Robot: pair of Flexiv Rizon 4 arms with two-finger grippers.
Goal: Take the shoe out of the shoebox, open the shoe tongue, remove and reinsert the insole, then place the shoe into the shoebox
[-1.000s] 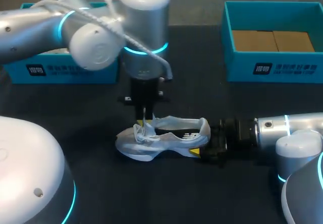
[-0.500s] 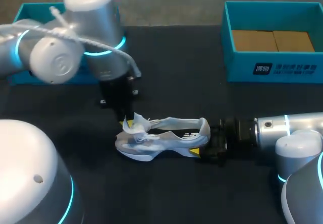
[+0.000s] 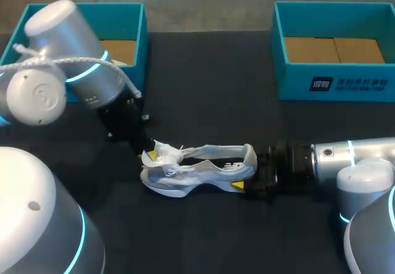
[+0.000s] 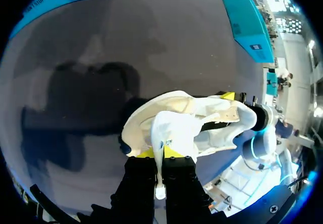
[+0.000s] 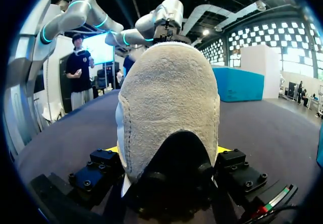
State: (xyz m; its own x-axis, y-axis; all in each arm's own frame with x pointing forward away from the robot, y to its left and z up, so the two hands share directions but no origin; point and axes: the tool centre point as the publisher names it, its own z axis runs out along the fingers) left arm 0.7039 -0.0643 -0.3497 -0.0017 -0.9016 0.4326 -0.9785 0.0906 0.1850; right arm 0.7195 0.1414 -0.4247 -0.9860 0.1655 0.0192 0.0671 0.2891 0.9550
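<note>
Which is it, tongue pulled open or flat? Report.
Pulled open: left fingers pinch the tongue, holding it out over the shoe's toe.

Right wrist view: the heel of the shoe (image 5: 169, 108) hid its toe, and we saw only yellow slivers of the right gripper's fingertips clasping it. Head view: the left arm (image 3: 62, 76) covered part of the left shoebox (image 3: 123, 15). We could not discern the insole.

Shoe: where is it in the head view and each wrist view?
Head view: shoe mid-table, right gripper at its heel.
Left wrist view: just ahead of the left gripper, tongue pinched.
Right wrist view: heel clamped in the right gripper.
Shared landmark: right gripper on the heel.
</note>
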